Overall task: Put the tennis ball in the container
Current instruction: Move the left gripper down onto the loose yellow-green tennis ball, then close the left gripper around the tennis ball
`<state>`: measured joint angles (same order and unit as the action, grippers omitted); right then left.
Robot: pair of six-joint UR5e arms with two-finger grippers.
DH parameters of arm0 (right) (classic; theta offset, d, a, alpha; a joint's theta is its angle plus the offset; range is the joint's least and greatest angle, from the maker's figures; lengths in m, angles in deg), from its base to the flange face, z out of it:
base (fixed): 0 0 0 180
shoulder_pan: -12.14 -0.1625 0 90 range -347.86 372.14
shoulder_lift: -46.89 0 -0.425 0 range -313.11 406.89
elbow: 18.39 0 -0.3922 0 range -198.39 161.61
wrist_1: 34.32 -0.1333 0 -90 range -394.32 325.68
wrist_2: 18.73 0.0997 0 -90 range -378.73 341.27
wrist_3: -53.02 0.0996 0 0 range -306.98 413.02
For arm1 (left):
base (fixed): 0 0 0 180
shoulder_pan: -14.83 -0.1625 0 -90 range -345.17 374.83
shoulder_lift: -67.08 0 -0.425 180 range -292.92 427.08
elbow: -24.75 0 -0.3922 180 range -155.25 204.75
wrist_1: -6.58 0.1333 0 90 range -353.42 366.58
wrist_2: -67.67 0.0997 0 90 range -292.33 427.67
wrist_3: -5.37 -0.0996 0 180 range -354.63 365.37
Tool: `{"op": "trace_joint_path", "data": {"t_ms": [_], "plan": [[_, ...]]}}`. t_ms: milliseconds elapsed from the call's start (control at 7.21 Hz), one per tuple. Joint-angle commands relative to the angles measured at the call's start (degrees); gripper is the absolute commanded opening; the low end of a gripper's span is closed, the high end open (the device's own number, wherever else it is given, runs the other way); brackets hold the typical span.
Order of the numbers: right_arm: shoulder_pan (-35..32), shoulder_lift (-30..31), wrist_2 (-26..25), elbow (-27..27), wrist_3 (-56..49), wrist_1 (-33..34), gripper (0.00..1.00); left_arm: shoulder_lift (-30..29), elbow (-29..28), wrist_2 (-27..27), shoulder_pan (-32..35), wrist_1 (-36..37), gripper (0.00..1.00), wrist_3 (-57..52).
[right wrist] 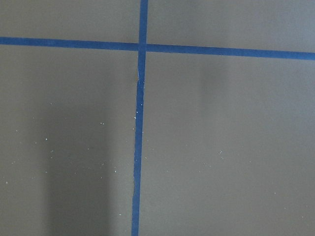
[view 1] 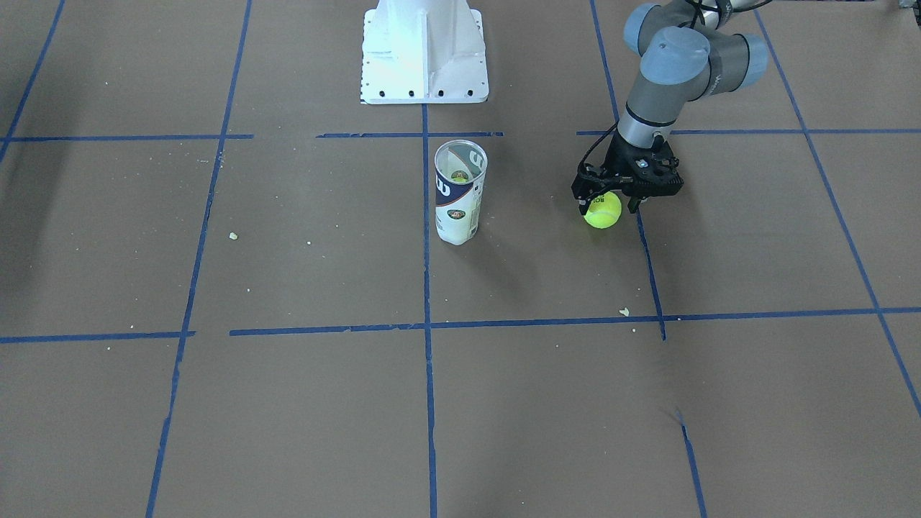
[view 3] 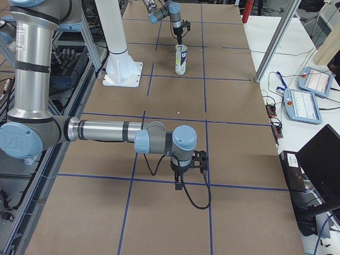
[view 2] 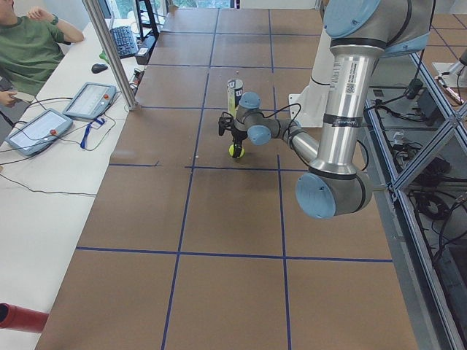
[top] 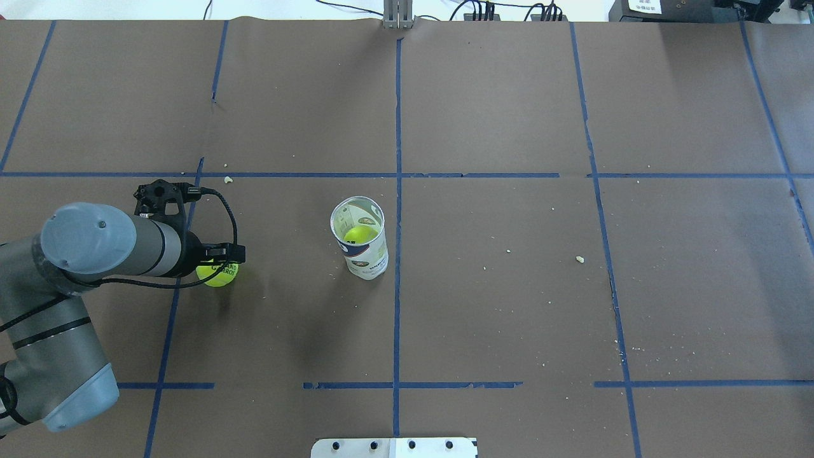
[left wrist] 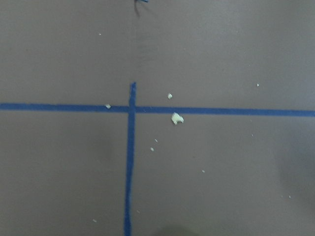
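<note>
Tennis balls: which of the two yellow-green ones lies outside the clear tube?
The yellow-green fuzzy tennis ball at the left arm's black tool; the other ball sits inside the upright clear plastic tube.

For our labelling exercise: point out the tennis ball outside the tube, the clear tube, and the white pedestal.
tennis ball (view 1: 603, 211), exterior front-facing view, on its fuzzy front.
clear tube (view 1: 459, 198), exterior front-facing view, on its label.
white pedestal (view 1: 424, 54), exterior front-facing view, on its sloping body.
</note>
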<state>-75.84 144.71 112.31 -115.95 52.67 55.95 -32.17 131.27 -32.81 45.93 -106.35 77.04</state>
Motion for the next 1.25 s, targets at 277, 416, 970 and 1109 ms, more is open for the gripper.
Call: {"op": "trace_joint_path", "data": {"t_ms": [277,416,970,1109], "plan": [[0.0,0.0,0.0,0.0,0.0,0.0,1.0,-0.6,-1.1,0.6,-1.5,0.0,0.8,2.0],[0.0,0.0,0.0,0.0,0.0,0.0,1.0,-0.6,-1.0,0.6,-1.6,0.1,0.45,2.1],[0.0,0.0,0.0,0.0,0.0,0.0,1.0,-0.1,9.8,-0.6,2.1,7.1,0.27,1.5],[0.0,-0.1,0.0,0.0,0.0,0.0,1.0,-1.5,14.0,-2.8,5.3,12.2,0.27,-0.3]]}}
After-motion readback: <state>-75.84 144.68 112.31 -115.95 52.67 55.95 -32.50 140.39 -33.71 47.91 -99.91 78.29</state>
